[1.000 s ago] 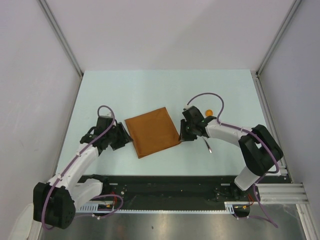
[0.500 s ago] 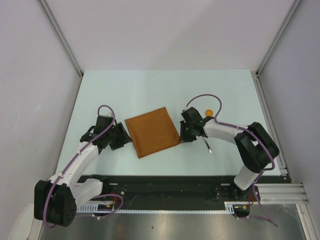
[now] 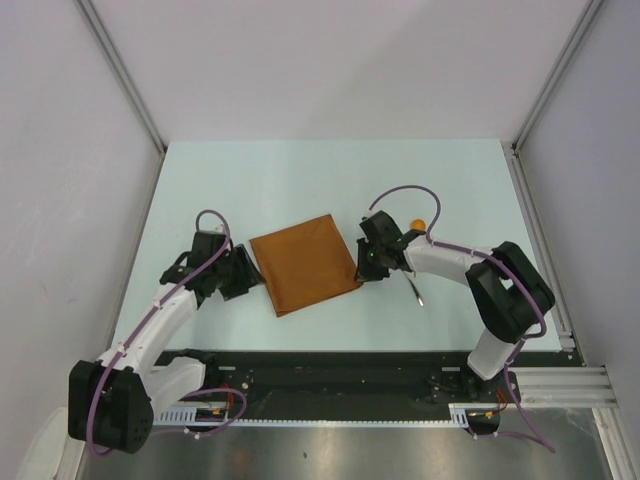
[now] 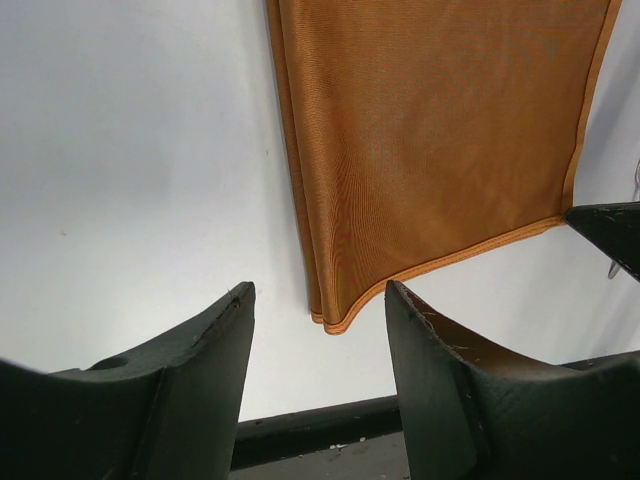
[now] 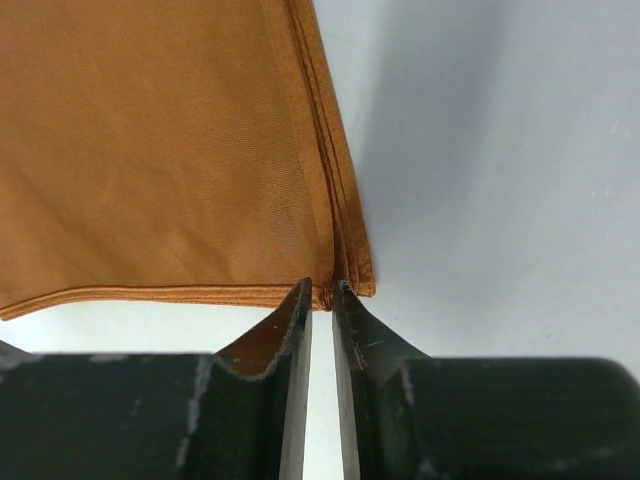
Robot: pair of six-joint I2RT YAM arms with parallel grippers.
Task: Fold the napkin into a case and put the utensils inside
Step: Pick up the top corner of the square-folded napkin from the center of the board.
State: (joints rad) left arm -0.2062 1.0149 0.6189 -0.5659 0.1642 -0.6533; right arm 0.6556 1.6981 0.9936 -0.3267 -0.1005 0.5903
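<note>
The rust-orange napkin (image 3: 305,263) lies folded in a flat square on the pale table, its stacked hems showing in the right wrist view (image 5: 160,150). My right gripper (image 3: 366,271) sits at its right corner, jaws pinched on the layered corner hem (image 5: 322,287). At the napkin's left corner my left gripper (image 3: 245,278) stands open, the corner just ahead of its fingers (image 4: 318,288) and nothing between them. The spoon's orange bowl (image 3: 418,224) peeks out behind the right arm. The fork's silver end (image 3: 417,293) lies on the near side of that arm.
A black rail (image 3: 330,375) runs along the table's near edge, behind the arm bases. Grey walls and aluminium posts (image 3: 128,90) close in the table on the left, back and right.
The right gripper's jaws have narrowed onto the napkin's corner and that arm has edged slightly left. The left gripper has stayed open and barely moved.
</note>
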